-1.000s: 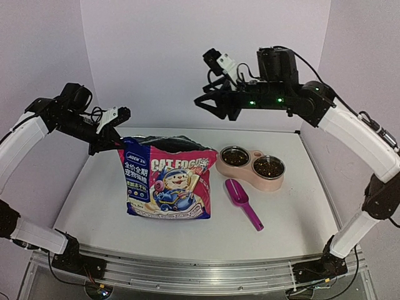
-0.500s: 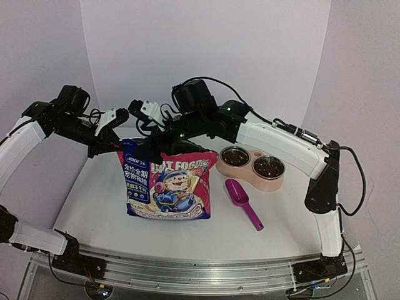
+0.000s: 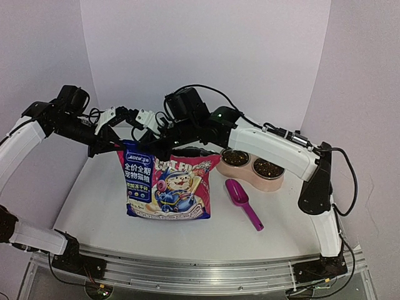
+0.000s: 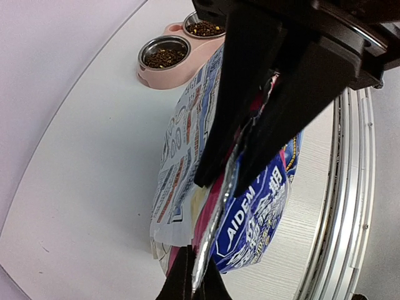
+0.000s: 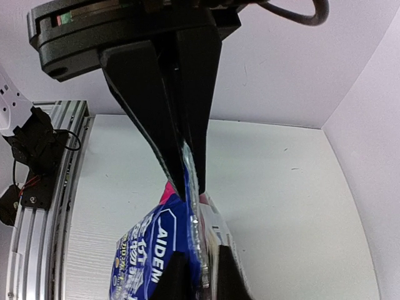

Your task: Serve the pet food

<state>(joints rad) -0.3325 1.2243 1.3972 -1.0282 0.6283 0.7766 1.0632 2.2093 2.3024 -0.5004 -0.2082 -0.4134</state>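
Note:
The glossy pink and blue pet food pouch [image 3: 167, 182] stands upright left of centre. My left gripper [image 3: 119, 144] is shut on the top edge at the pouch's left corner; the left wrist view shows the foil edge [image 4: 220, 197] pinched in that gripper [image 4: 226, 185]. My right gripper [image 3: 147, 145] has reached across from the right and sits just beside it. It [image 5: 191, 187] is shut on the same silver edge [image 5: 195, 215], above the blue front. Brown pet food kibble [image 3: 235, 158] lies in both steel bowls.
The pink double-bowl feeder [image 3: 252, 179] stands right of the pouch, also in the left wrist view as the feeder [image 4: 167, 76]. A magenta scoop [image 3: 240, 198] lies on the table in front of it. My right arm spans the space above the pouch.
My right arm swung left from above the bowls down to the pouch's top edge, opened wide and closed on it. The left gripper kept its hold on the corner.

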